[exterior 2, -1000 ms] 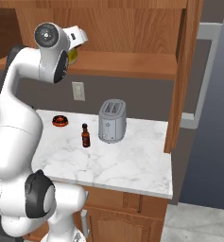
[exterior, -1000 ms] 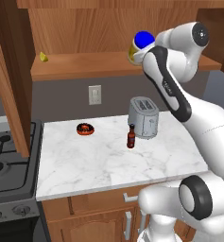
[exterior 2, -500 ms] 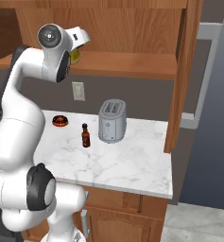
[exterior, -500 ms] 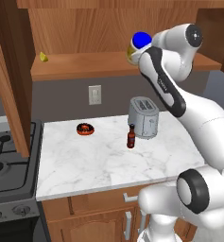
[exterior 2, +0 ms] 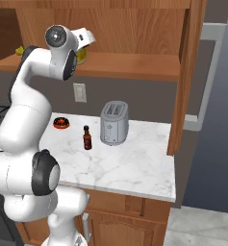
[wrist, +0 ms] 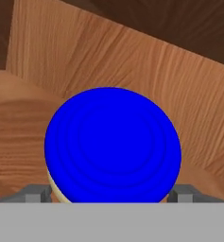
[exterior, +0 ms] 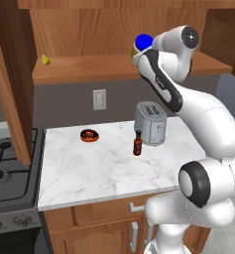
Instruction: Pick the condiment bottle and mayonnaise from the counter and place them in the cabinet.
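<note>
The mayonnaise (exterior: 143, 42), a pale-yellow jar with a round blue lid (wrist: 112, 144), sits between my fingers (wrist: 36, 193). My gripper (exterior: 140, 51) is shut on it at the front of the wooden wall cabinet, over its shelf board (exterior: 84, 69). From the right, the jar's yellow side (exterior 2: 81, 56) peeks out behind the hand. Whether the jar touches the shelf is hidden. The condiment bottle (exterior: 137, 144), slim, dark and black-capped, stands upright on the marble counter (exterior: 89, 171) just left of the toaster; it shows again (exterior 2: 87, 138) from the right.
A silver toaster (exterior: 150, 123) stands at the counter's back. A glazed donut (exterior: 89, 135) lies to the left near a wall outlet (exterior: 99, 99). A small yellow item (exterior: 46, 60) rests on the shelf's left end. The stove (exterior: 5, 168) borders the counter's left side.
The arm's upper joints have swung a little forward, and the hand with the jar has crept slightly further in over the shelf. The bottle has not moved.
</note>
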Robot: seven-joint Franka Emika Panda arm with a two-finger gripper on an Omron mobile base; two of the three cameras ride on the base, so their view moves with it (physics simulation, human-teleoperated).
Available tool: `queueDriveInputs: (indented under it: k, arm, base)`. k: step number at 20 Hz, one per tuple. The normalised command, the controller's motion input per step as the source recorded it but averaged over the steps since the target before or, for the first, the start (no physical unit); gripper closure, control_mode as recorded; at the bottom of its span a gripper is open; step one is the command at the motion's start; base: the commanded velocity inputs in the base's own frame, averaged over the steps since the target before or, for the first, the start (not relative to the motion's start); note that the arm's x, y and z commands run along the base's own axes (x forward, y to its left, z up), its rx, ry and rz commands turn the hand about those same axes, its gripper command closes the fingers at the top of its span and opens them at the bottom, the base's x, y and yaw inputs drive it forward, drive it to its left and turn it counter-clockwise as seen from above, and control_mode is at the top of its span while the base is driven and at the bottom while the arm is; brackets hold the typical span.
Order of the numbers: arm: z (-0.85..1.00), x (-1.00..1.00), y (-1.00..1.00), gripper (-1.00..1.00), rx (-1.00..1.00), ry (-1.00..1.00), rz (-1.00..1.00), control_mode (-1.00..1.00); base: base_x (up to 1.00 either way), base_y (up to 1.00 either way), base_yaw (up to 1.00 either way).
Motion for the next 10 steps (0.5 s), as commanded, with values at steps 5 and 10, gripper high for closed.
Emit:
queueDriveInputs:
  k: [5, 10]
  arm:
    - [-0.06, 0.43, 0.0, 1.0, -0.01, 0.02, -0.03, -1.0]
    - [-0.03, 0.47, 0.0, 1.0, 0.0, 0.02, -0.04, -1.0]
  base:
    - [0.0, 0.0, 0.0]
    - [0.0, 0.0, 0.0]
